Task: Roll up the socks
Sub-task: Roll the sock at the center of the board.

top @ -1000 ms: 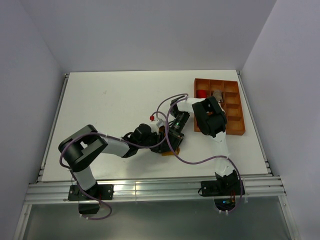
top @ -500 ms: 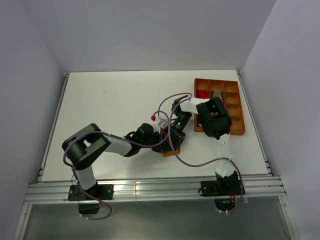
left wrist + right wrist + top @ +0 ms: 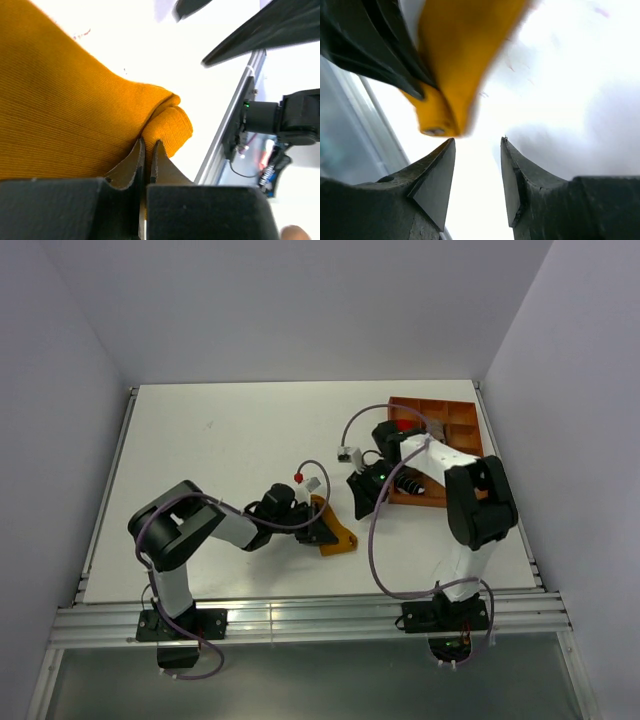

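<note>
The mustard-orange sock (image 3: 334, 530) lies on the white table in front of centre. My left gripper (image 3: 312, 527) is shut on it; in the left wrist view the jaws (image 3: 148, 145) pinch a fold of the orange fabric (image 3: 65, 120). My right gripper (image 3: 362, 502) is open and empty, just right of the sock and apart from it. The right wrist view shows the sock (image 3: 455, 65) blurred above my open fingertips (image 3: 477, 142). The black-and-white striped sock is at the tray's edge, beside my right gripper.
An orange compartment tray (image 3: 455, 445) stands at the back right, partly hidden by my right arm. Purple cables (image 3: 372, 530) loop over the middle of the table. The table's metal front rail (image 3: 300, 615) runs along the near edge.
My right gripper has let go and pulled back right toward the tray, arm swung outward. The orange sock now shows uncovered at my left gripper.
</note>
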Tool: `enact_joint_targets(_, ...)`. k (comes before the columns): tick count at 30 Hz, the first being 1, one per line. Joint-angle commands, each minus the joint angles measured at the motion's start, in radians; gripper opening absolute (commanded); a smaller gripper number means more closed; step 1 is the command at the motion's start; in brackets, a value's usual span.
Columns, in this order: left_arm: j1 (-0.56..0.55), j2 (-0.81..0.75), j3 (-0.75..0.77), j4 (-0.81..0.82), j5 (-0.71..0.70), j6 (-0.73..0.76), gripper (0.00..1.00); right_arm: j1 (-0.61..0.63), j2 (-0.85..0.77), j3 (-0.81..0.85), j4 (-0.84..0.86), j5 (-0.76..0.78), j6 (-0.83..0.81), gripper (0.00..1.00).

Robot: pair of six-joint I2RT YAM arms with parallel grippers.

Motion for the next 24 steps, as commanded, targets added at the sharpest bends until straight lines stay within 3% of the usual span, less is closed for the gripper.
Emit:
enact_joint_targets(1,0.015,0.068,-0.006,-0.283,0.068,0.005,0.0,-0.043,-0.169,-0.08,0.175,0.069,0.008,0.49)
enact_joint_targets(6,0.041,0.074,0.052,-0.445,0.185,-0.041,0.0,-0.058,-0.401,-0.276,0.386,0.108,-0.034,0.54)
enact_joint_targets(12,0.111,0.069,0.082,-0.532,0.294,-0.035,0.0,-0.022,-0.631,-0.444,0.453,0.045,-0.179,0.59)
enact_joint_targets(16,0.137,0.101,0.117,-0.605,0.314,-0.013,0.0,0.118,-0.728,-0.52,0.453,0.081,-0.254,0.63)
enact_joint_targets(24,0.148,0.14,0.118,-0.61,0.32,-0.021,0.0,0.429,-0.803,-0.631,0.558,0.218,-0.22,0.65)
